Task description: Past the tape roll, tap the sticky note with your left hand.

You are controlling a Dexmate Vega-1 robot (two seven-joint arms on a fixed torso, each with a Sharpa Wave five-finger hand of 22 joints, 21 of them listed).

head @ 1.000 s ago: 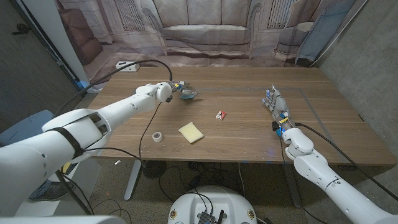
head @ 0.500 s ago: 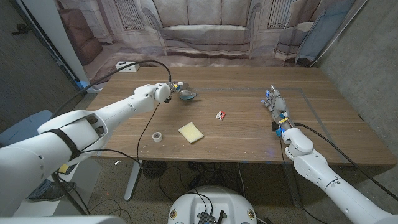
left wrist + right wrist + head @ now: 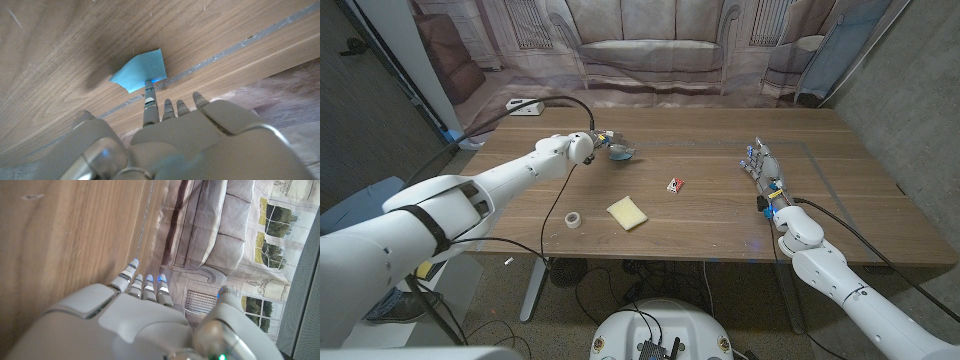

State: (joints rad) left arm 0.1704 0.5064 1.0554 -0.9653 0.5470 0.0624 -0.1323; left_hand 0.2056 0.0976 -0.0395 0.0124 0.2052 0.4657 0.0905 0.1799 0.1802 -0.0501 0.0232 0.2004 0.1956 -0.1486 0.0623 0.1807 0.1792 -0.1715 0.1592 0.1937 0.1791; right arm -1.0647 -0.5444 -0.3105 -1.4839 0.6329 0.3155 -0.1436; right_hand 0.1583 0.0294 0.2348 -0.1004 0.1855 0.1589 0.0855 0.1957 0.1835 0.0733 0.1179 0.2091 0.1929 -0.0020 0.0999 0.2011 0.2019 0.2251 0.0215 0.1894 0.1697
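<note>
- Left hand (image 3: 603,143), upper centre-left of the head view, touches the blue sticky note (image 3: 140,70) with one fingertip, grasping nothing.
- Right hand (image 3: 764,167) is held above the worktop (image 3: 720,215), fingers extended, empty.
- Tape roll (image 3: 574,220) sits lower left.

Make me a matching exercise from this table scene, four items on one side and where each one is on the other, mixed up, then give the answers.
1. blue sticky note
2. tape roll
3. yellow pad
4. right hand

A. near the table's front edge, on the robot's left
B. under the left hand's fingertip
C. above the table's right side, holding nothing
D. mid-table, just right of the tape roll

Pairs: 1-B, 2-A, 3-D, 4-C
</note>
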